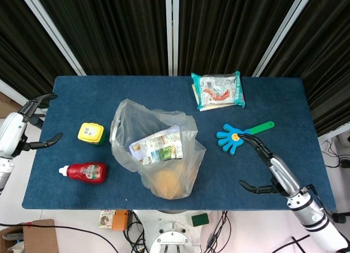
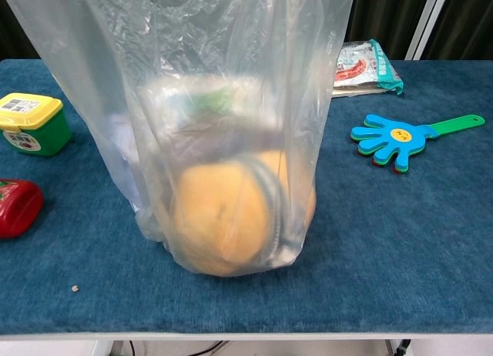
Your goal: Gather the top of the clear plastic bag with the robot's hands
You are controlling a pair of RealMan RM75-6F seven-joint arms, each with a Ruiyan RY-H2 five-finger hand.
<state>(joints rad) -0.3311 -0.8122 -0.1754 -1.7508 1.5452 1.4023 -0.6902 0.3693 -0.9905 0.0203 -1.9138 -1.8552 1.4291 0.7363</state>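
Observation:
The clear plastic bag [image 1: 156, 149] stands on the blue table [image 1: 273, 99], its top open and loose. Inside it lie a printed carton [image 1: 158, 145] and a round orange thing [image 2: 223, 217]. In the chest view the bag [image 2: 208, 102] fills the middle and no hand shows. My left hand [image 1: 24, 130] hangs open at the table's left edge, well left of the bag. My right hand [image 1: 265, 168] hovers open over the front right of the table, to the right of the bag and apart from it.
A yellow-lidded green tub [image 1: 91, 133] and a red ketchup bottle [image 1: 85, 172] lie left of the bag. A blue hand-shaped clapper with a green handle [image 1: 236, 134] lies just behind my right hand. A snack packet [image 1: 217, 90] sits at the back.

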